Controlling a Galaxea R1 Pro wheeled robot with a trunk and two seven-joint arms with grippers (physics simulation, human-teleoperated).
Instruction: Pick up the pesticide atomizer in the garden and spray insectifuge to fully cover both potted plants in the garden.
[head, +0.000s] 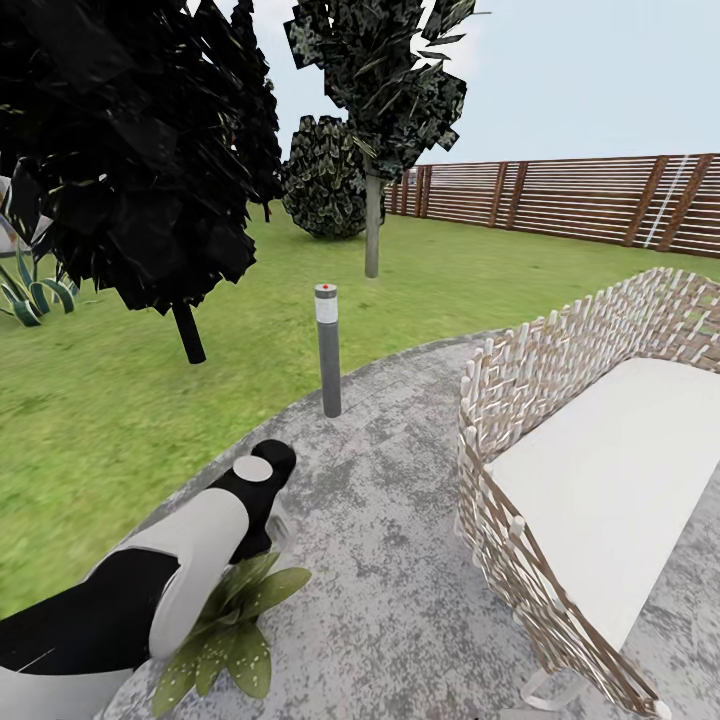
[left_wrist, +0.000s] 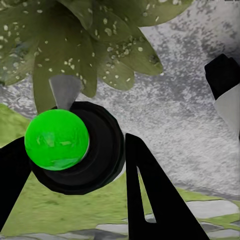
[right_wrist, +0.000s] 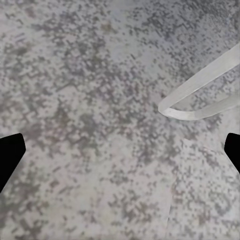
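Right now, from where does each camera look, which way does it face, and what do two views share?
Head view: high, facing forward and down over patio, lawn, lamp; left arm shows.
Left wrist view: by left end effector, facing potted plant; holds atomizer.
Right wrist view: facing paving; fingertips show.
Shared: head and left wrist views show the plant.

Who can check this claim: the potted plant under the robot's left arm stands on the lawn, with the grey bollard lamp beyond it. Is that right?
Not quite. The potted plant under the left arm stands on the grey paved patio, not on the lawn, as the head view shows. The grey bollard lamp does stand beyond it.
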